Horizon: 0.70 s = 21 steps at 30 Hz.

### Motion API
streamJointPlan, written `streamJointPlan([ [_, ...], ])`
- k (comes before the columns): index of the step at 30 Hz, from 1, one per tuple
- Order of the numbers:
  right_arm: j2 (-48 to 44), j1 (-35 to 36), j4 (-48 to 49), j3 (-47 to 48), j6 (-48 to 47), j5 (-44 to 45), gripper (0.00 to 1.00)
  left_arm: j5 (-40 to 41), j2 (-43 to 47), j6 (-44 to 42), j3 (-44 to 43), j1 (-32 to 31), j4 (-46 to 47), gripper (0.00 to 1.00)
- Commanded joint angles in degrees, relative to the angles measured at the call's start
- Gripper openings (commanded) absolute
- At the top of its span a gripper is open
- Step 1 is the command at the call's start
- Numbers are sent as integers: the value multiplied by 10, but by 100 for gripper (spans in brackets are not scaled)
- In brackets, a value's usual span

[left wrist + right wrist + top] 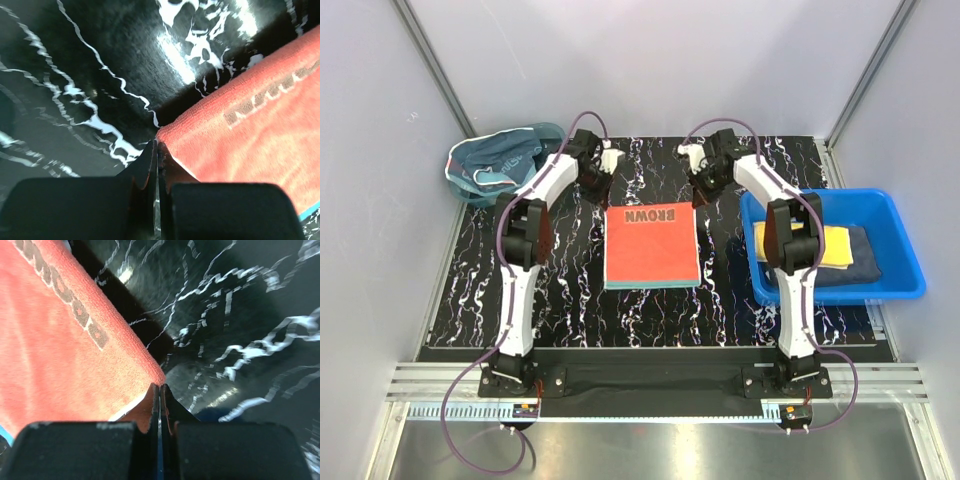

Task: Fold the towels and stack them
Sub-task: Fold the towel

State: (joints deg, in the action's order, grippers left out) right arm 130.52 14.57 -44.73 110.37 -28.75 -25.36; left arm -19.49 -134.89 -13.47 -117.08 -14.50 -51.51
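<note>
Left gripper (156,146) and right gripper (160,388) pinch corners of the orange-red towel (652,245).

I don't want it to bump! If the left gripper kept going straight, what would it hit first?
The left gripper pinches the corner of the orange-red towel. Straight on, it would most likely press into the black table just under that corner, though depth is hard to judge.

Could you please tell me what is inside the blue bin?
In the bin a yellow towel lies on a dark towel. The right arm hides their left part, and anything beneath them is covered.
</note>
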Motion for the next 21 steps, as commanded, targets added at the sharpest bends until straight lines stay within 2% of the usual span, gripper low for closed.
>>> streamJointPlan([
  [1, -84, -4, 78, -33, -11, 27, 0, 16, 76, 5, 8, 4, 33, 0],
  [14, -203, -2, 212, -208, 5, 28, 0, 6, 183, 13, 103, -1, 64, 0],
  [21, -279, 8, 272, -298, 38, 57, 0, 38, 221, 9, 143, -29, 47, 0],
])
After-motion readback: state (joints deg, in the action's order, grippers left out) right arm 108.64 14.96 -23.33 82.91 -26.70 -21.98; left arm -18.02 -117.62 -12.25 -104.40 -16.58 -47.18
